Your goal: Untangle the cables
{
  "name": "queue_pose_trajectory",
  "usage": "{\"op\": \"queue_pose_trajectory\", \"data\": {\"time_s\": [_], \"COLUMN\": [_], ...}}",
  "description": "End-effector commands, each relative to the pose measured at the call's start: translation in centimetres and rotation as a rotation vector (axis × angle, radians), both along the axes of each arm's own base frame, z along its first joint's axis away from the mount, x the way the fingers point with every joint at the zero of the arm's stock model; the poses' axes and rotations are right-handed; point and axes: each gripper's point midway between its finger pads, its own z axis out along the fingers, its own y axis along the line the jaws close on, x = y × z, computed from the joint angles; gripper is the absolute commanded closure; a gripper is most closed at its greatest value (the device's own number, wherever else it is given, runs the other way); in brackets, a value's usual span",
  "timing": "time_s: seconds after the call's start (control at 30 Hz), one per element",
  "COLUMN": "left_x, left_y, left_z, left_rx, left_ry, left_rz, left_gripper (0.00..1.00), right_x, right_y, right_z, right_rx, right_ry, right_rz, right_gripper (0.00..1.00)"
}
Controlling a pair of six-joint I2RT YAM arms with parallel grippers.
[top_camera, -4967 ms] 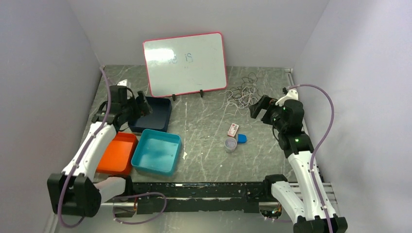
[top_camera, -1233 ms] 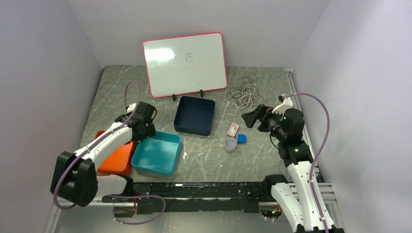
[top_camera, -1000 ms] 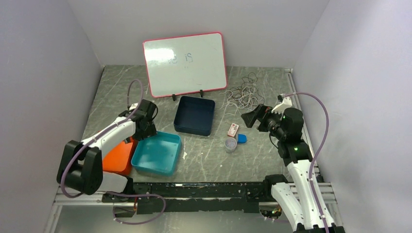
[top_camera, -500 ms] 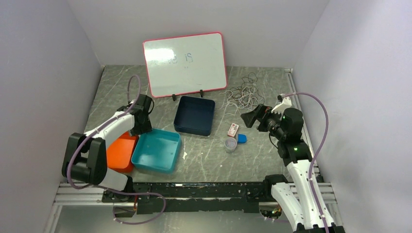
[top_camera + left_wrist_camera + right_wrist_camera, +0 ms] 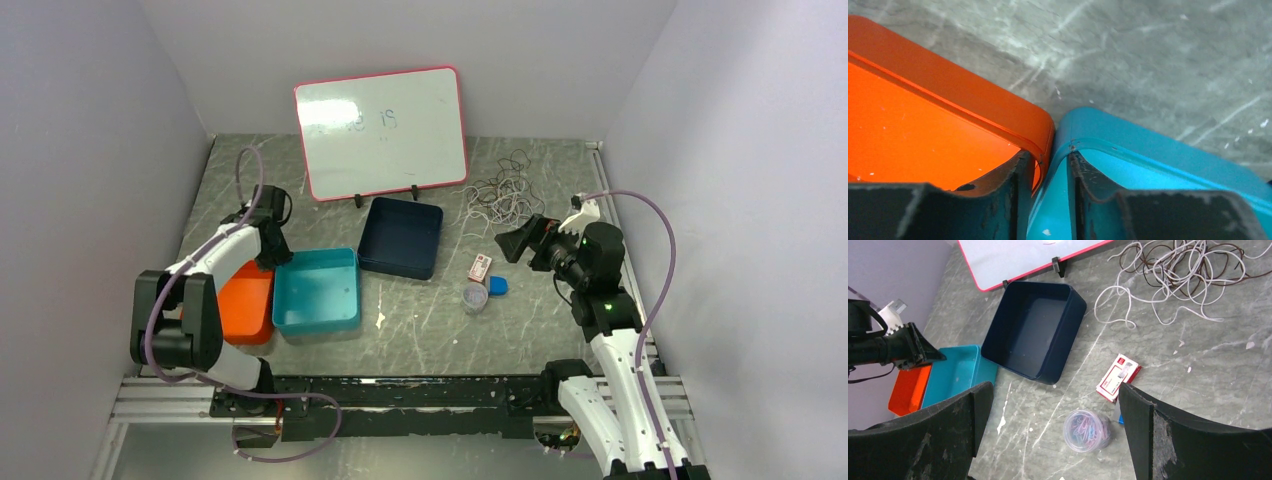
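Note:
The cables (image 5: 500,195) lie in a loose tangle of white and dark strands at the back right of the table, seen in the right wrist view as cables (image 5: 1178,275) at the top. My right gripper (image 5: 515,243) hovers in front of them, open (image 5: 1055,390), with nothing between its fingers. My left gripper (image 5: 272,255) is at the left, far from the tangle. In its wrist view the left gripper (image 5: 1048,157) straddles the touching walls of an orange tray (image 5: 923,125) and a teal tray (image 5: 1158,165), jaws narrowed onto both walls.
A whiteboard (image 5: 382,130) stands at the back. A navy tray (image 5: 402,237) sits mid-table. A red-and-white box (image 5: 480,267), a jar of paper clips (image 5: 475,298) and a small blue item (image 5: 498,285) lie under the right gripper. Orange tray (image 5: 245,305) and teal tray (image 5: 315,290) sit front left.
The left gripper has narrowed from wide open and drawn back to the left. The teal tray has swung square against the orange one. The right arm has barely moved.

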Motion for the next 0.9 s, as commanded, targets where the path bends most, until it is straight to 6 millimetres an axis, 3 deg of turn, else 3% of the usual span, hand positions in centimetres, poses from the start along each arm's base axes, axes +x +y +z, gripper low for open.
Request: {"op": "queue_pose_trajectory", "data": {"time_s": [0.0,0.2,0.33,0.53,0.63,0.77,0.87], "left_x": [1.6,2.9,4.6,8.7,10.2,11.1,10.0], "left_y": [1.6,2.9,3.2,0.6,-0.2,-0.5,0.4], "left_z": [0.2,0.3,0.9,1.9,2.3,2.6,2.4], "left_rx": [-0.036,-0.022,-0.029,-0.144,-0.177,-0.186,-0.144], "left_ry": [-0.041,-0.039,-0.073,-0.143,-0.163,-0.161,-0.125], "left_rz": [0.045,0.067,0.050,-0.070,-0.108,-0.120,-0.092], "left_gripper": [0.68,0.85,0.89,0.83,0.74,0.61,0.53], "right_x": [0.3,0.3,0.3,0.4,0.3,0.3,0.2], "right_y": [-0.1,-0.1,-0.2,-0.2,-0.3,-0.3,-0.3], "right_z": [0.5,0.6,0.5,0.3,0.2,0.1,0.1], "right_rx": [0.007,0.005,0.000,0.002,0.000,-0.002,0.002], "right_ry": [-0.021,-0.023,-0.022,-0.018,-0.016,-0.015,-0.014], "right_rz": [-0.001,-0.005,-0.009,-0.007,-0.010,-0.013,-0.013], "right_gripper": [0.00,0.00,0.00,0.00,0.00,0.00,0.00]}}
